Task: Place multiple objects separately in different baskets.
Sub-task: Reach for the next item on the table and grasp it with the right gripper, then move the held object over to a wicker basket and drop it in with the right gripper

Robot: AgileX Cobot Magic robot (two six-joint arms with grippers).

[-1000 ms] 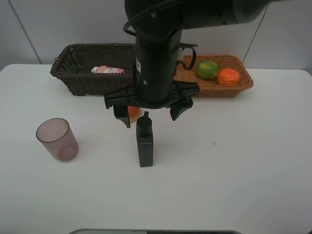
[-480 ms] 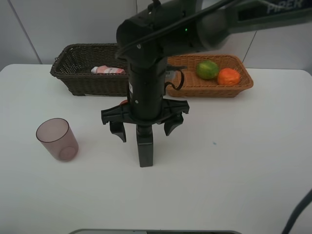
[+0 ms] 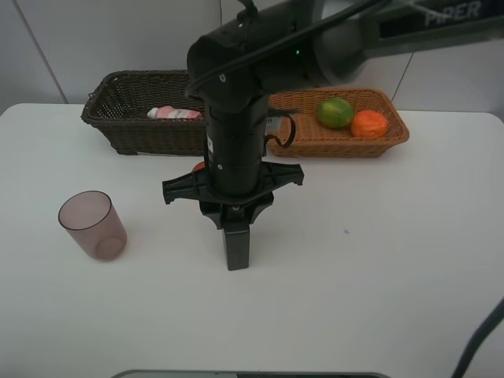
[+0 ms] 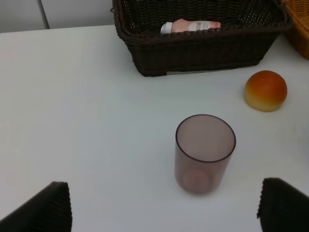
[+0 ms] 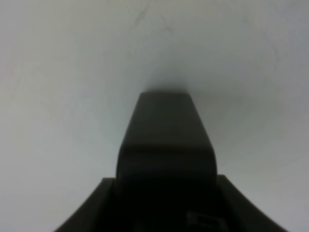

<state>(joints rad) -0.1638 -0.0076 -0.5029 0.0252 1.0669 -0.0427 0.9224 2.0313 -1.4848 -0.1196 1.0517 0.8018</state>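
The black bottle (image 3: 236, 248) stands upright mid-table, and my right gripper (image 3: 235, 216) comes straight down over it, shut on its top. In the right wrist view the bottle (image 5: 166, 145) fills the gap between the dark fingers (image 5: 96, 208). The mauve cup (image 3: 93, 225) stands upright at the left. My left gripper (image 4: 166, 215) is open just short of the cup (image 4: 205, 152), holding nothing. The peach-like fruit (image 4: 265, 90) lies on the table in front of the dark basket (image 3: 142, 135), which holds the pink bottle (image 3: 175, 113). The tan basket (image 3: 354, 146) holds the green citrus (image 3: 335, 112) and the tangerine (image 3: 368, 124).
The right arm's black column hides the gap between the two baskets and most of the peach-like fruit in the high view. A white wall runs behind the baskets. The left arm itself does not show in the high view.
My right gripper dropped lower over the black bottle and its fingers closed from wide apart onto the bottle's top. The left gripper and the cup did not move.
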